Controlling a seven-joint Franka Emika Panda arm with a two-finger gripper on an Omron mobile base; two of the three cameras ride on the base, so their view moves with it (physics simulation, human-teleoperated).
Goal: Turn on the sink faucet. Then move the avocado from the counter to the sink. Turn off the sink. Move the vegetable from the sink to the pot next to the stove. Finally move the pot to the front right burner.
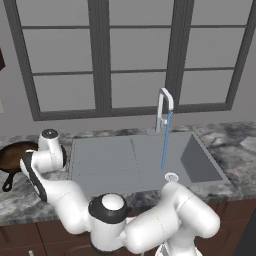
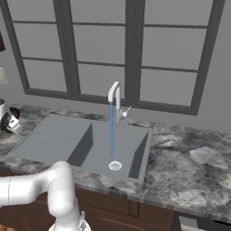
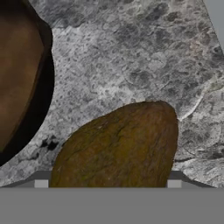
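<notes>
**Marble counter left of the sink: hand gripping the avocado**

Grey marbled counter [image 3: 131,57] spreads under the hand camera, and right at the near edge of that view lies the avocado [image 3: 118,146], brown-green and rough-skinned. It sits directly below the hand, between the two fingertips [image 3: 41,183] that just peek up on either side of it. Its long axis runs up and to the right in that view, narrowing toward the far end, so the fingers straddle its broad end across the short way. The jaws stand wide and are closed on the skin; the avocado is held. The coming move looks like a lift and a carry to the sink.

Just beyond the avocado, to the left in the hand view, curves the dark rim of a pan [image 3: 26,74], near but apart from the fruit.

From the left base camera, the gripper [image 1: 49,135] hangs low over the counter beside that pan, left of the sink [image 1: 125,160]; the avocado itself hides beneath the hand there. Farther back, the faucet [image 1: 164,107] pours a blue stream [image 1: 165,142] into the basin, so the water is on.
</notes>
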